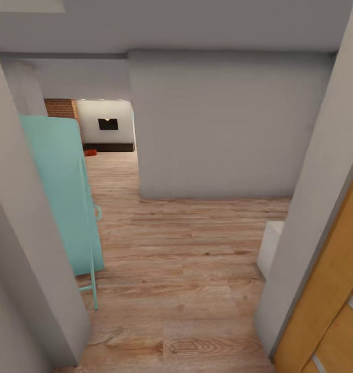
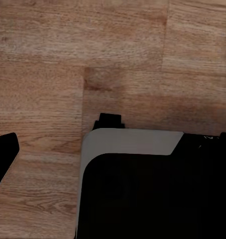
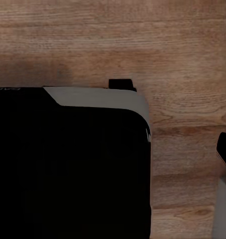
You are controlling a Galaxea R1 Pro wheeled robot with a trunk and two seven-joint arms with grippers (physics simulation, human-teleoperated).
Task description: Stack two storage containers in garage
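Observation:
Far down the hallway in the head view, the living room opens up with a brick wall (image 1: 59, 108), a wall TV (image 1: 108, 124) and a long dark low cabinet (image 1: 110, 147). A small orange-red storage container (image 1: 90, 153) lies on the wood floor in front of that cabinet. Both wrist views look down at the light wood planks and my own black base (image 2: 153, 194) (image 3: 68, 169). One dark finger (image 2: 3, 157) shows at the edge of the left wrist view, and another (image 3: 225, 149) at the edge of the right wrist view. Nothing is seen between the fingers.
I stand in a narrow doorway between grey walls. A turquoise board (image 1: 62, 191) stands upright on the left. An orange wood door (image 1: 326, 305) is at the right, and a white block (image 1: 270, 246) sits by the right wall. A grey wall (image 1: 223, 129) faces me; the passage runs left of it.

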